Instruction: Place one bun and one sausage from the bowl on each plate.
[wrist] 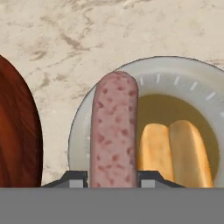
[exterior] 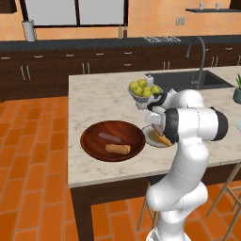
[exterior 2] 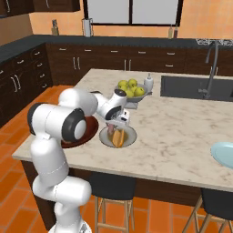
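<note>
Marble counter [exterior 2: 182, 123]: sausage [wrist: 113, 131] clamped in gripper [wrist: 111, 178] above grey plate [wrist: 175, 74].

The bowl [exterior: 113, 140] is dark red-brown wood with a glossy, streaked grain. The desk [wrist: 87, 39] looks like pale veined marble, smooth and matt. The grey plate [wrist: 175, 76] seems glazed ceramic with a darker centre. The sausage [wrist: 113, 131] has a mottled pink, slightly shiny skin; the orange-yellow bun [wrist: 175, 153] looks smooth and softly matt. The tap [exterior: 200, 56] is brushed metal.
</note>
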